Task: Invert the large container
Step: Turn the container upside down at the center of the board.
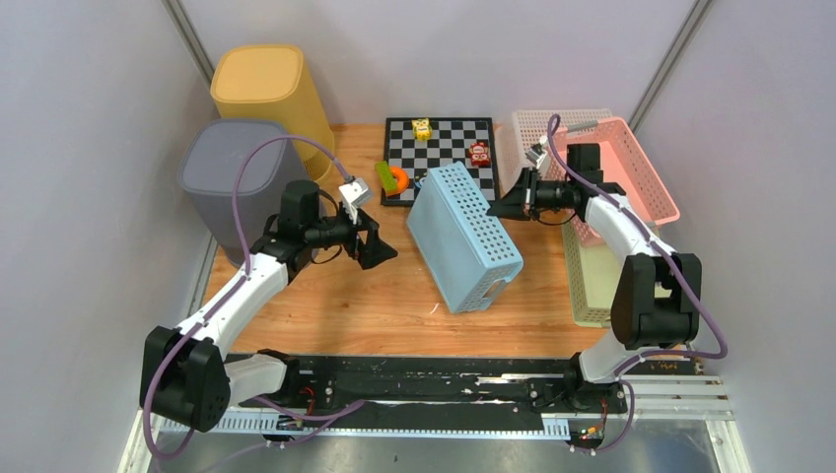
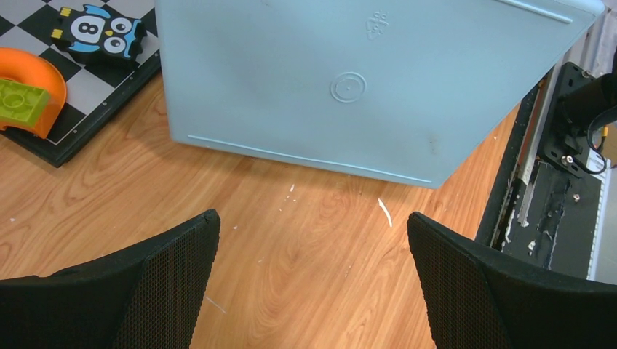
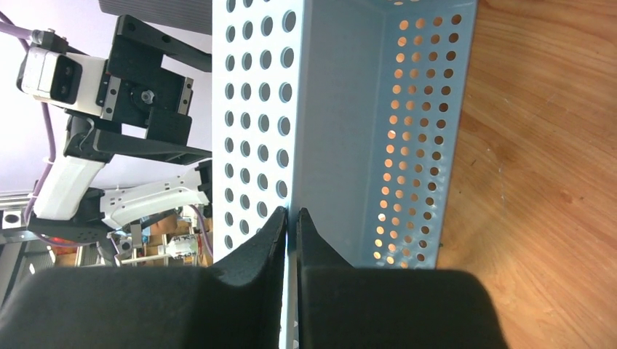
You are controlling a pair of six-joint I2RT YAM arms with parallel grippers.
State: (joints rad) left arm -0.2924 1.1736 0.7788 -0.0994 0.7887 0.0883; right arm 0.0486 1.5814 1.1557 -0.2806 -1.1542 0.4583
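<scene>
– Wooden table [image 1: 335, 305], grey walls on three sides. Where does the large container [image 1: 461, 236] sit?

– Middle of the table, lying on its side. Pale blue, perforated walls. Its long axis runs from the chessboard [image 1: 439, 148] at the far left toward the near right. The solid base faces left and the open mouth faces right.

– State of the right gripper [image 3: 291, 216]?

– Fingers pressed together on the thin edge of one perforated wall, near the middle of the container's long side. It appears to be the upper wall's rim. The wall passes between the pads with no gap showing. Clamped on it, in my judgement.

– And the left gripper [image 2: 313, 222]?

– Fingers wide apart, holding nothing. It sits well above the table, pointed at the base, near it but not touching.

– Which relation governs the coming move?

– The grip sits on the mouth side, near the middle of the long axis rather than at one end. To invert, the mouth must roll down to the table about that axis. I judge the task roughly half done: on its side, not yet upside down. The right gripper has the only hold. The left is nearer the base and is placed only to push or steady it.

– Risk?

– The near end may swing or drag instead of rolling.
</scene>
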